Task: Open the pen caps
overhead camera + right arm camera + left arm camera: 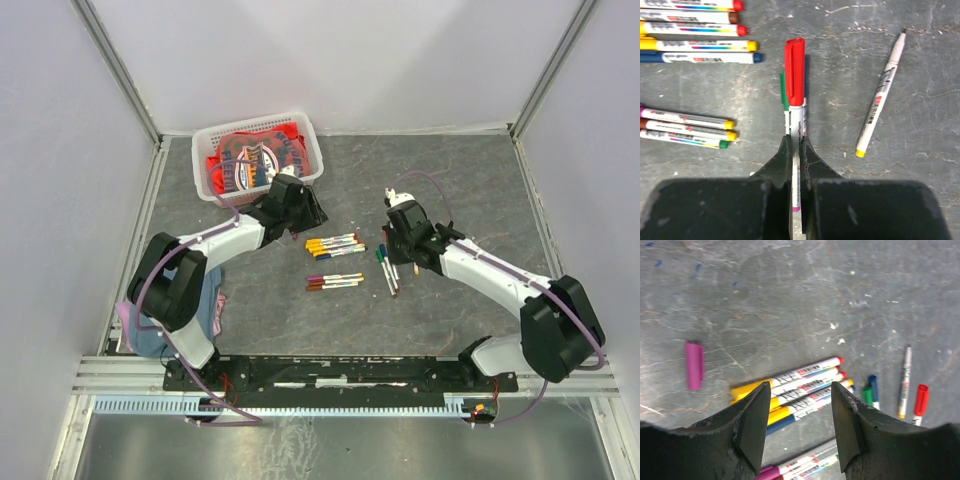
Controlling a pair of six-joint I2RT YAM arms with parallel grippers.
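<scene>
The right gripper (pixel 796 150) is clamped tight on the white barrel of a pen (pixel 796 122) in the lower middle of the right wrist view. The pen's red cap (pixel 795 70) is on and points toward the top of the frame. A green cap (pixel 782 90) peeks out just left of it, partly hidden. The held pen seems to sit above that one, though the angle does not settle it. To the right lies an uncapped pen (pixel 879 102), tilted, with its bare tip at the upper right. In the left wrist view a loose magenta cap (pixel 694 365) rests at the left on the grey table (pixel 790 290), apart from the pens. The left gripper (pixel 800 407) is released, its jaws standing apart over a row of pens with yellow caps (pixel 779 415) in place. From above, a white basket (pixel 312 148) holding a red cloth (pixel 250 160) sits at the upper left.
</scene>
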